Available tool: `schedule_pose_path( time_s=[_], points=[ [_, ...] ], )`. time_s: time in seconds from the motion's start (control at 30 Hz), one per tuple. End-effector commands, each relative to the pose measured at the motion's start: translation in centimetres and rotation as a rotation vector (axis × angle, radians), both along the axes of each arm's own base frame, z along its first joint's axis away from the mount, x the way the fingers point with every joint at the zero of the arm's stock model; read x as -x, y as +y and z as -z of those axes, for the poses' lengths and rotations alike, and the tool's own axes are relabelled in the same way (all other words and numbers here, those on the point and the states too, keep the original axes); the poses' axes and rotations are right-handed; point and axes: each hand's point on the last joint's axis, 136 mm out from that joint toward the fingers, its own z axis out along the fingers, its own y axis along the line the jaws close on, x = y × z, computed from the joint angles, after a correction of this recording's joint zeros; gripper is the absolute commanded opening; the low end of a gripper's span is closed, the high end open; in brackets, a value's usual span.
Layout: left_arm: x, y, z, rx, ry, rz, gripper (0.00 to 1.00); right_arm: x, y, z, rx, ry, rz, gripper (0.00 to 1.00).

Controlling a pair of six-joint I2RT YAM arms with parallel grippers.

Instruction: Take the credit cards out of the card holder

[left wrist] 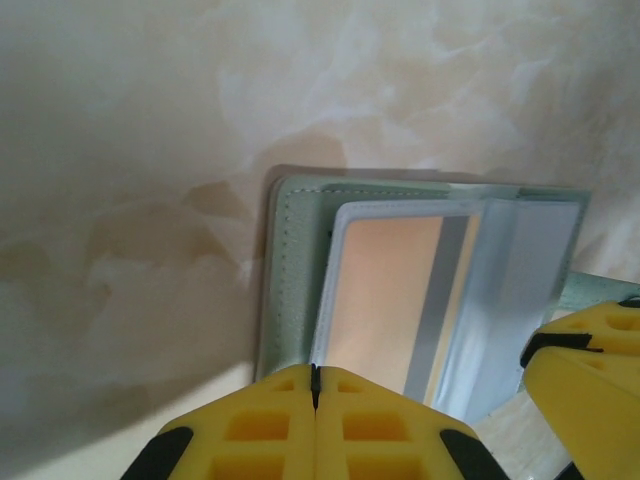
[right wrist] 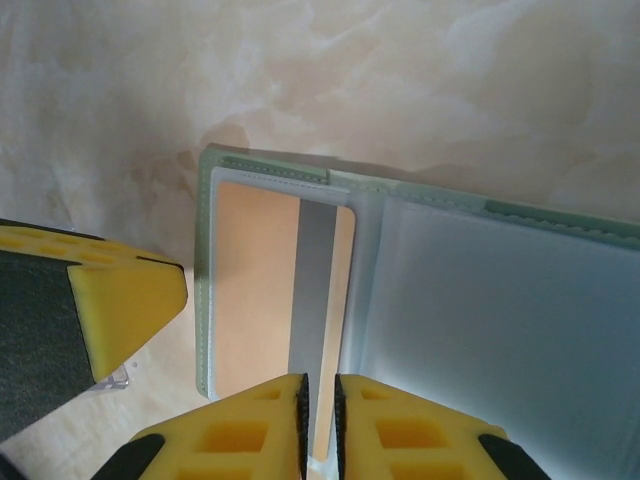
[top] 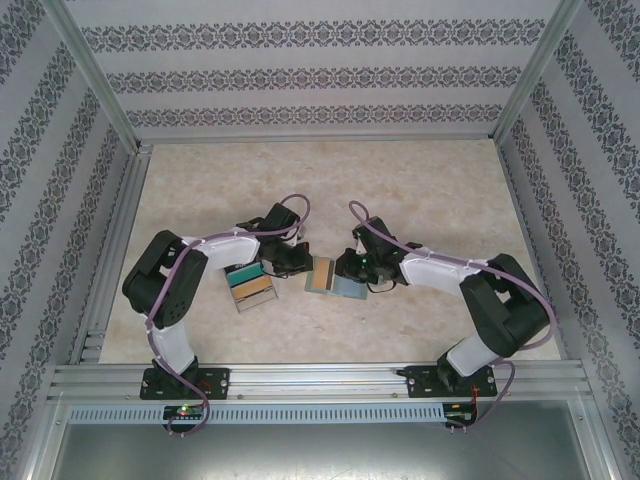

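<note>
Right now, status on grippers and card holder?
Left gripper shut at card holder's edge. Right gripper part open at its near edge. Holder open, orange card in sleeve. Card tray beside it, apart.

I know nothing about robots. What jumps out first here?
Two arms bend inward at the table centre, the left claw and right claw bright yellow, nearly meeting. Between them lies an open green card holder showing an orange card with a grey stripe; a clear tray of coloured cards sits near the left arm.
</note>
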Motion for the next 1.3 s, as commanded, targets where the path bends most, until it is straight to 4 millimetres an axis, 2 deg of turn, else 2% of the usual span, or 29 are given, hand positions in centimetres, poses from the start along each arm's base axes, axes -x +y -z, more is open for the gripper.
schedule_pose_path(
  time_s=[0.0, 0.2, 0.47, 0.57, 0.63, 0.67, 1.03, 1.2, 1.27],
  points=[
    [0.7, -0.7, 0.5, -0.001, 0.022, 0.036, 0.06, -0.4, 1.8, -0.6, -0.048, 0.006, -0.017, 0.18],
    [1.4, -0.6, 1.6, -0.024, 0.053, 0.036, 0.07, 0.1, 1.5, 1.3, -0.012, 0.064, -0.004, 0.17],
    [1.9, -0.6, 2.6, -0.049, 0.079, 0.047, 0.07, 0.5, 1.0, 2.5, 0.019, 0.106, 0.008, 0.19],
    [2.1, -0.6, 2.7, -0.051, 0.082, 0.05, 0.07, 0.6, 1.2, 2.4, 0.004, 0.103, 0.004, 0.14],
    [2.1, -0.6, 2.7, -0.056, 0.083, 0.051, 0.07, 0.6, 1.3, 2.3, -0.003, 0.1, 0.002, 0.01],
    [2.0, -0.5, 2.7, -0.062, 0.083, 0.05, 0.07, 0.6, 1.2, 2.3, -0.002, 0.098, 0.005, 0.0],
    [2.2, 0.4, 3.0, -0.113, 0.091, 0.04, 0.04, 1.3, -1.6, 1.6, -0.001, 0.08, 0.05, 0.0],
    [2.2, 0.1, 2.8, -0.099, 0.088, 0.049, 0.04, 1.4, -1.4, 1.3, -0.019, 0.067, 0.029, 0.0],
    [2.1, 0.0, 2.8, -0.096, 0.087, 0.053, 0.04, 1.2, -1.1, 1.2, -0.029, 0.062, 0.023, 0.15]
  ],
)
